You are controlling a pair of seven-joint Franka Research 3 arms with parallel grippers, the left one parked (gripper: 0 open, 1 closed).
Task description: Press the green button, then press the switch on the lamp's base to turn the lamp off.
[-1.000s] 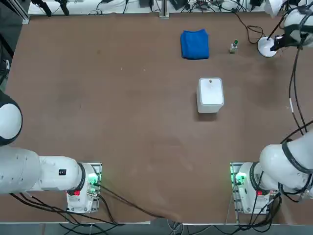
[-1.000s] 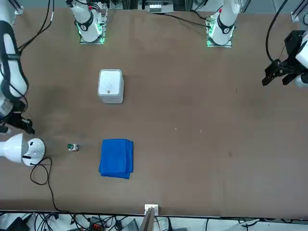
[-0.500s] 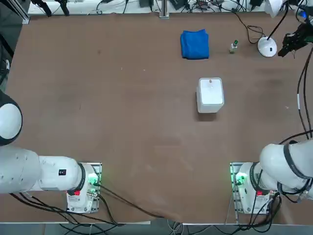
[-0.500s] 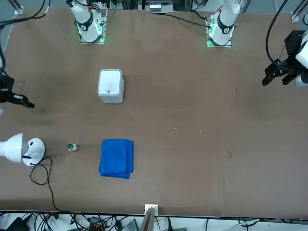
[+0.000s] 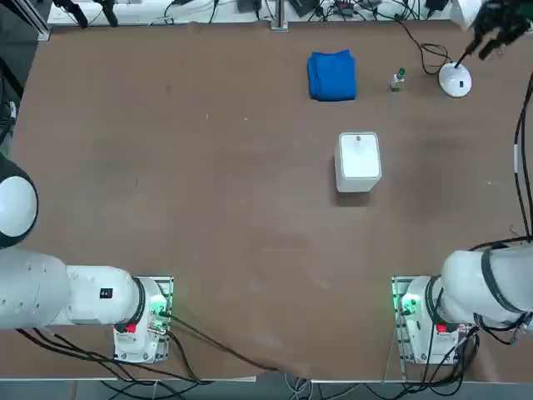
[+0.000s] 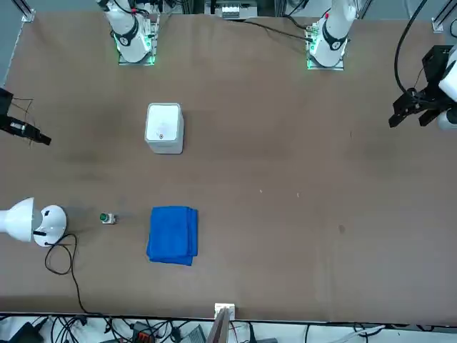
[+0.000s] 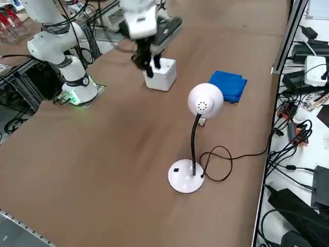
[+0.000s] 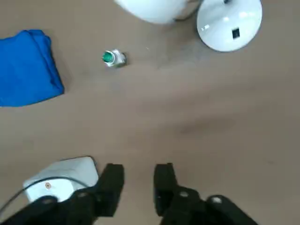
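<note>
While the right gripper (image 8: 139,180) is held high above the table, empty, its fingers slightly parted, nothing is touched. Should it descend off-line, the green button (image 8: 108,57) — tiny, just beside the lamp's base (image 8: 220,26) — could be knocked aside.

A brown table (image 5: 208,208) filled the space in front of me. Out past its middle stood a white box (image 5: 359,161) with rounded corners, upright and alone, with a small dark dot on its top face. Farther from me, toward the far edge, lay a blue cloth (image 5: 331,75), folded into a thick, roughly square pad and lying flat. Box and cloth were well apart, with bare tabletop between them. Beyond the far edge of the table, black cables (image 5: 316,8) lay tangled in a row. More cables and some small white devices lay along a ledge (image 7: 303,92) beyond that same edge.
</note>
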